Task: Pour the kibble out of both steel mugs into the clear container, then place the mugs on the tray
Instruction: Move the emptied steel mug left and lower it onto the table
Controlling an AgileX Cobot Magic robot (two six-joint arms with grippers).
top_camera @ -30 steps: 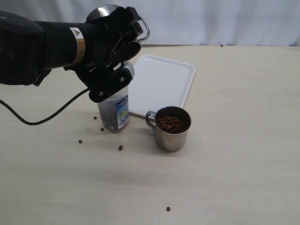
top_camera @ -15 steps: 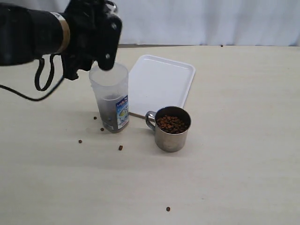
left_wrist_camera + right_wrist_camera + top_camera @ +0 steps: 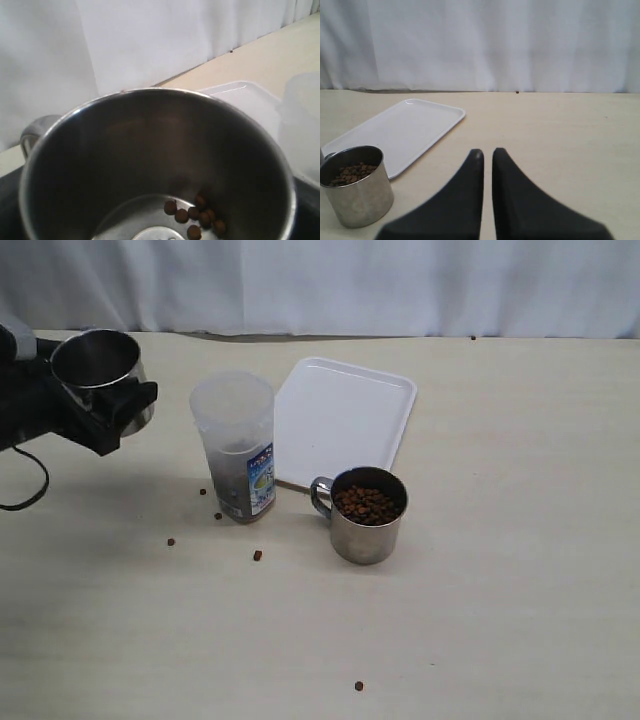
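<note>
My left gripper (image 3: 112,412) is at the far left, shut on a steel mug (image 3: 97,362) held upright above the table. In the left wrist view that mug (image 3: 125,150) fills the frame, with only a few kibble pellets (image 3: 192,217) on its bottom. The clear container (image 3: 236,445) stands right of it, its lower part holding kibble (image 3: 228,488). The second steel mug (image 3: 368,516) stands on the table in front of the white tray (image 3: 345,420), full of kibble (image 3: 367,504). My right gripper (image 3: 487,153) is shut and empty, hovering right of that mug (image 3: 356,188); it is outside the exterior view.
Loose pellets (image 3: 217,516) (image 3: 257,555) lie on the table near the container, (image 3: 171,541), and nearer the front (image 3: 358,686). A black cable (image 3: 20,502) trails at the left edge. A white curtain closes off the back.
My left arm has pulled the mug away from above the clear container, out to the far left, and turned it from tipped to upright. The second mug and the container have not moved.
</note>
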